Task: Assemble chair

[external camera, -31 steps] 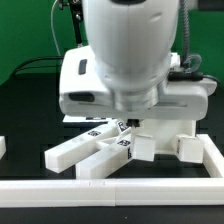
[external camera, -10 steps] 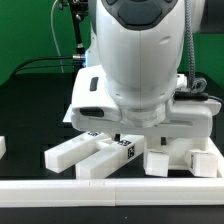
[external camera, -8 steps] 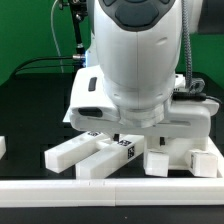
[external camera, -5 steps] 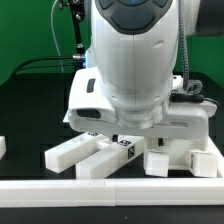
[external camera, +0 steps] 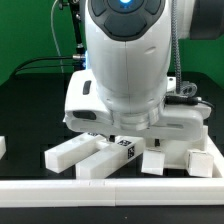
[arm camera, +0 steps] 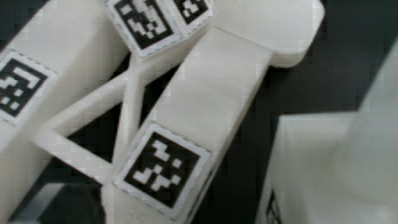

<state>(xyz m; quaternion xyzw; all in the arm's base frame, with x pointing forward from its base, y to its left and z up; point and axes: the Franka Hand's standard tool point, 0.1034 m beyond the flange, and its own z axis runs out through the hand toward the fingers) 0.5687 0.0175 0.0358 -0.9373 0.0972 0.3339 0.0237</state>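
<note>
gripper: hidden in the ext. view behind the big white robot arm housing (external camera: 125, 70). fingers not clearly made out in the wrist view either. jaws stand wide apart, released; nothing seen held between them.

wrist view, close-up: long white plastic chair bar (arm camera: 222, 85) lies tilted, w/ a black-and-white square tag (arm camera: 166, 162) on its upper face. a thin white strut (arm camera: 125, 85) runs slantwise from it to a second tagged white piece (arm camera: 45, 60); dark surface shows through the triangular gap between them. a blurred white mass (arm camera: 338, 170) sits close to the lens; cannot tell if it is a part or a finger.

ext. view: the chair is in loose parts on the black table top (external camera: 30, 115), all low under the arm housing. a pair of long white bars (external camera: 85, 155) lies side by side, far ends tucked under the housing. a small white cube (external camera: 153, 163) sits just beside the pair on the ext. view's right. a further white block (external camera: 200, 160) lies nearer the ext. view's right edge, joined to the same white panel as the cube.

surroundings: a long plain white border rail (external camera: 100, 187) runs along the front of the table. a small white piece (external camera: 3, 146) is cut off at the ext. view's left edge. green backdrop (external camera: 30, 30) behind.
</note>
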